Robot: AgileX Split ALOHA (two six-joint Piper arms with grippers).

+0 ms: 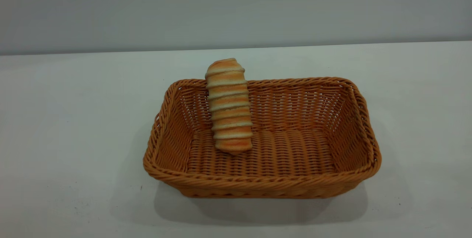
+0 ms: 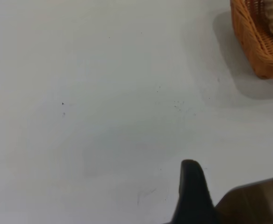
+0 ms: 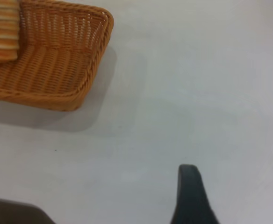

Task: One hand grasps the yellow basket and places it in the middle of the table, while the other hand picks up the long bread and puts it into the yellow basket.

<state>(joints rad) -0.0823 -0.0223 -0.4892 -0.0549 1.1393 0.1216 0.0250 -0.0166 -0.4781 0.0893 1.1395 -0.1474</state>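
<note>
Near rim of the yellow basket (image 1: 258,184) is closest to the ext cam; basket sits approx mid-table, slightly right of centre, flat on its ribbed bottom. Long bread (image 1: 228,107) is inside it, left half, near end on the floor, far end propped on the far wall and poking above the braided rim — leaning bc it's too steep to lie flat, prob. just dropped in. Bread: orange-brown crust w/ pale cream stripes across, rounded ends, small vs basket. Basket: orange-tan wicker, flared openwork sides.

Both placements look done, judging by layout. The table (image 1: 66,120) is plain white, few dark specks.

Left gripper (image 2: 192,191) is well left of basket, over bare table; right gripper (image 3: 190,193) well right of it. One fingertip each visible, holding nothing; open/closed: can't tell.
</note>
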